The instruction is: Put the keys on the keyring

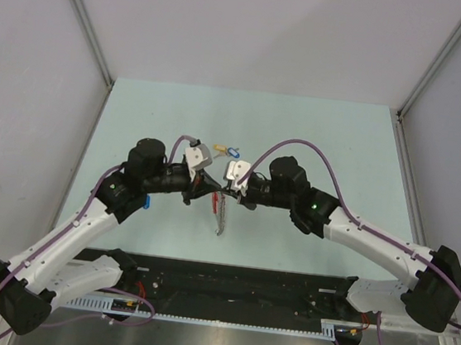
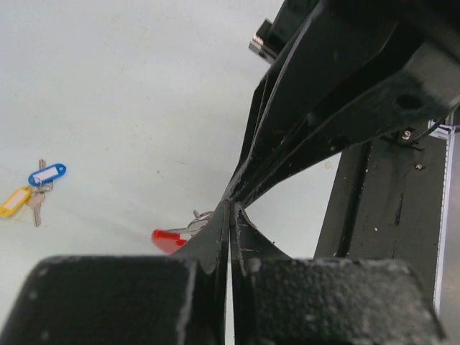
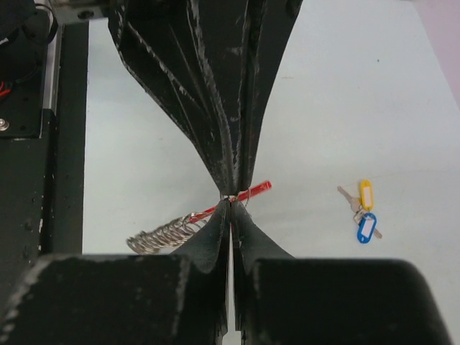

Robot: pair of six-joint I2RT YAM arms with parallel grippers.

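**Both jaws meet on the keyring; the keys lie loose off to the side**

The left gripper (image 2: 230, 213) and the right gripper (image 3: 231, 208) come at each other tip to tip. Each pair of jaws is pressed together, and both pinch the keyring (image 1: 222, 213) at the spot where the tips meet.

The keyring's long axis runs across the jaws, not along them. Seen from the right wrist, its red tag (image 3: 253, 190) sticks out to one side of the closed tips. Its chain (image 3: 162, 236) trails out to the other side, back toward the arm bases.

The keys (image 3: 363, 210) are held by neither gripper. They sit together on the table (image 1: 318, 133), well apart from the pinch point. They are out to the right of the right jaws and out to the left of the left jaws, so they lie just past the fingertips on the far side. Neither arm looks clearly nearer.

The bunch's long axis runs roughly parallel to the right fingers, from the yellow cap (image 3: 366, 194) to the blue cap (image 3: 367, 227). The bare metal blades point opposite ways, one toward the jaws' side and one away from it.

As I judge it, one gripper has to let go and reach sideways for a key while the other holds the ring steady.
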